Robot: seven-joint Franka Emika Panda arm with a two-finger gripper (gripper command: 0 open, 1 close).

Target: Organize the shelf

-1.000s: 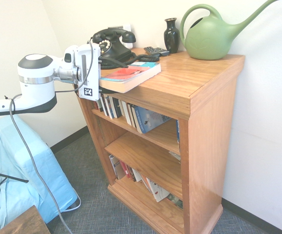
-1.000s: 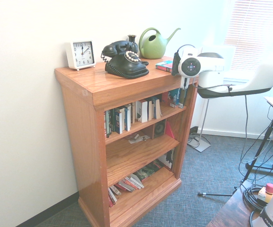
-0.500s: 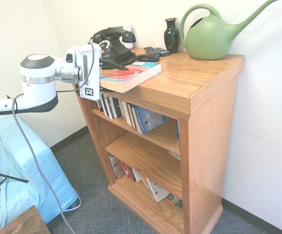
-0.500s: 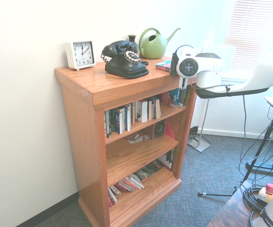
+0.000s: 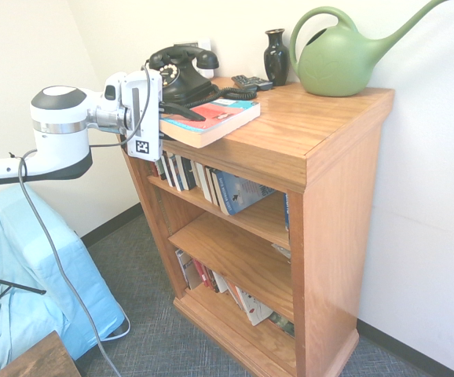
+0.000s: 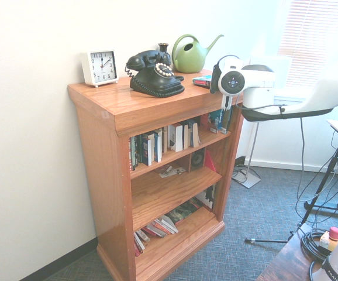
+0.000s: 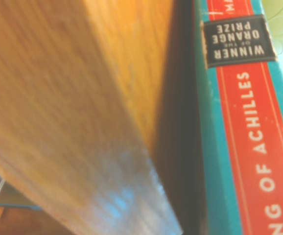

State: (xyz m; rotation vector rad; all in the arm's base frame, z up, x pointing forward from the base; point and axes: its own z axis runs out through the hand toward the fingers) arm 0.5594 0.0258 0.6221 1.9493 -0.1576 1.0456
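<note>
Gripper point(image 5: 192, 128): having narrowed, now gripping the book point(image 5: 231, 122)
Book: lying at shelf-top front edge, near the arm-side corner
Shelf point(image 5: 337, 204): standing beside the arm
Tidying: apparently progressing from reaching to lifting

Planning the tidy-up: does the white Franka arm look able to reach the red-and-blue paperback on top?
Likely yes: the fingers already meet its near end, which overhangs the oak bookcase's front edge, unobstructed.
</note>
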